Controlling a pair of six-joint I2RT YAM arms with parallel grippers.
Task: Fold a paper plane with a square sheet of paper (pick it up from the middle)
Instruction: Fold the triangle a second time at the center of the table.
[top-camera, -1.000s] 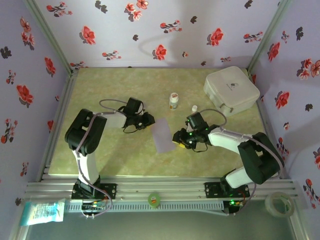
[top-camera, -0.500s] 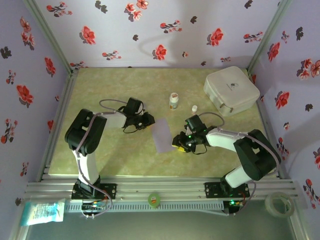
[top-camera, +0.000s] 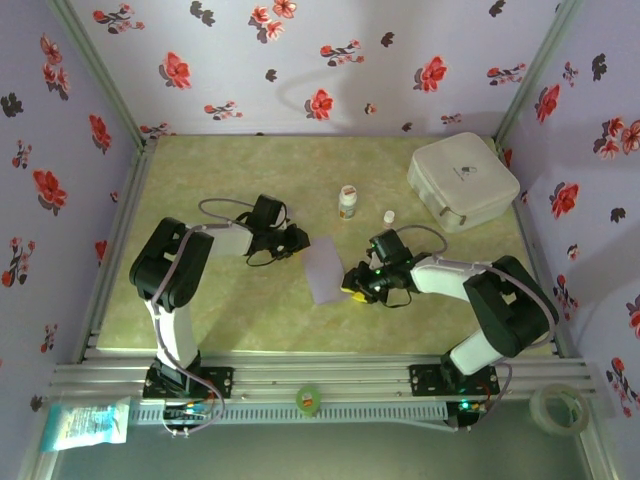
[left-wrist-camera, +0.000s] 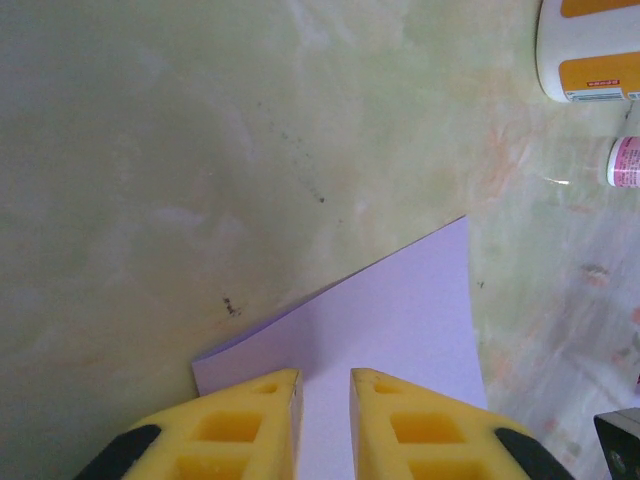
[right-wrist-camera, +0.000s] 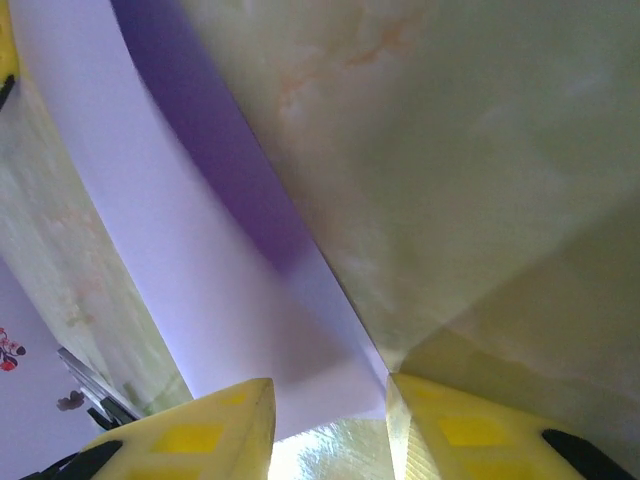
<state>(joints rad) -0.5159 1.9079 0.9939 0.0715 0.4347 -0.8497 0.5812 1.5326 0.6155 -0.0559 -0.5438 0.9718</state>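
The right gripper (top-camera: 350, 283) has come down a little, its jaws narrowing around the paper (top-camera: 325, 268) at its right edge, likely starting a fold. The left gripper (left-wrist-camera: 325, 385) stays put, jaws narrow.

Clutter on the table (top-camera: 230, 170)
White box (top-camera: 463, 180) far right; bottle (top-camera: 347, 203) and small bottle (top-camera: 389, 216) mid-table; tape roll (top-camera: 558, 405) beyond the near edge.

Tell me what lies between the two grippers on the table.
The lilac sheet of paper, lying between left gripper and right gripper, seen in the top view.
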